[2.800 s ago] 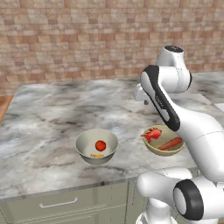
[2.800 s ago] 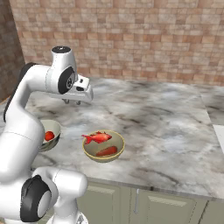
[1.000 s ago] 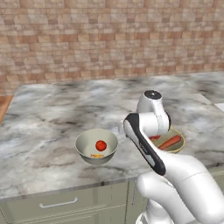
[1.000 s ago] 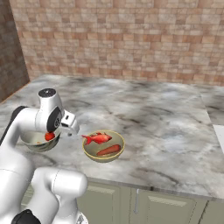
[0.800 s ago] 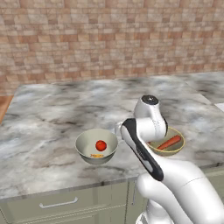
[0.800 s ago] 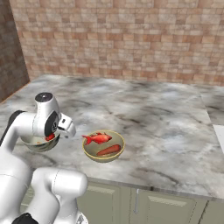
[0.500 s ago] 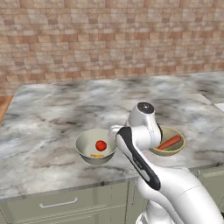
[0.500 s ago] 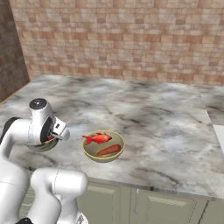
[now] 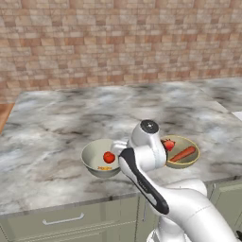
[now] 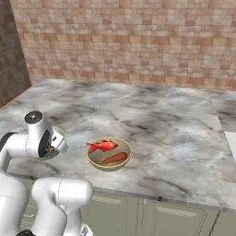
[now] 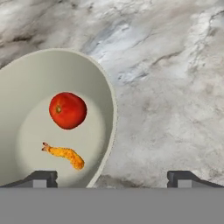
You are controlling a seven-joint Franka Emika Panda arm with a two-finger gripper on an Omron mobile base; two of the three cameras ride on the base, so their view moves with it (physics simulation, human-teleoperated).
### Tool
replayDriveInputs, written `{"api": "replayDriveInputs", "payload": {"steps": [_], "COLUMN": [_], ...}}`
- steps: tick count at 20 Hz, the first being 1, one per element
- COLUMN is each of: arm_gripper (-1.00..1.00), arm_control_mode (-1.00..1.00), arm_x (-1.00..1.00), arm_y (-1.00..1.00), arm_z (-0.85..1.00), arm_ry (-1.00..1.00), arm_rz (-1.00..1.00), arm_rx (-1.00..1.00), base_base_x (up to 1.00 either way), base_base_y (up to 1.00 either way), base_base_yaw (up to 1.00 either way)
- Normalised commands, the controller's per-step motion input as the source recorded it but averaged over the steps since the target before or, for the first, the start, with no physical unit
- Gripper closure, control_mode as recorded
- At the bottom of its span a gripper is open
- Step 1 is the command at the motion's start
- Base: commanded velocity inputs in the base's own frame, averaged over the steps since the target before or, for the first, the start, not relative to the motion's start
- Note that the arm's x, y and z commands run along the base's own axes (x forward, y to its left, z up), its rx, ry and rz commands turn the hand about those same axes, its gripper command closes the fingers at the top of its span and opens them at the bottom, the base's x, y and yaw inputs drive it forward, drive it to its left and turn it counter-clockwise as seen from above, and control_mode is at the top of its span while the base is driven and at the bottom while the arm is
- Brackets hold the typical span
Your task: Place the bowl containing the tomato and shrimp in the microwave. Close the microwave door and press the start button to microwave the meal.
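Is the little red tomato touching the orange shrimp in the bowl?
Apart. In the hand view, bare bowl floor shows between the tomato and the shrimp.

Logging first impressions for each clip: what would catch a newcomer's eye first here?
The white arm bends low over the front of the marble counter, its open gripper straddling the right rim of the pale bowl. Inside that bowl lie a red tomato and a small orange shrimp. To its right stands a tan bowl holding a red fish.
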Motion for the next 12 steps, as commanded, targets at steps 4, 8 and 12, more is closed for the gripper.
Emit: {"api": "replayDriveInputs", "payload": {"steps": [4, 8, 12], "arm_gripper": [-1.00, -1.00, -1.00], "arm_control_mode": [-1.00, -1.00, -1.00], "arm_x": [0.19, 0.28, 0.35], "arm_y": [0.00, 0.00, 0.04], "arm_z": [-0.26, -0.30, -0.20], "arm_ry": [0.03, 0.02, 0.03], "arm_rz": [0.00, 0.00, 0.00], "arm_rx": [0.00, 0.00, 0.00], "base_base_x": [0.00, 0.00, 0.00], "base_base_y": [0.00, 0.00, 0.00], "base_base_yaw": [0.00, 0.00, 0.00]}}
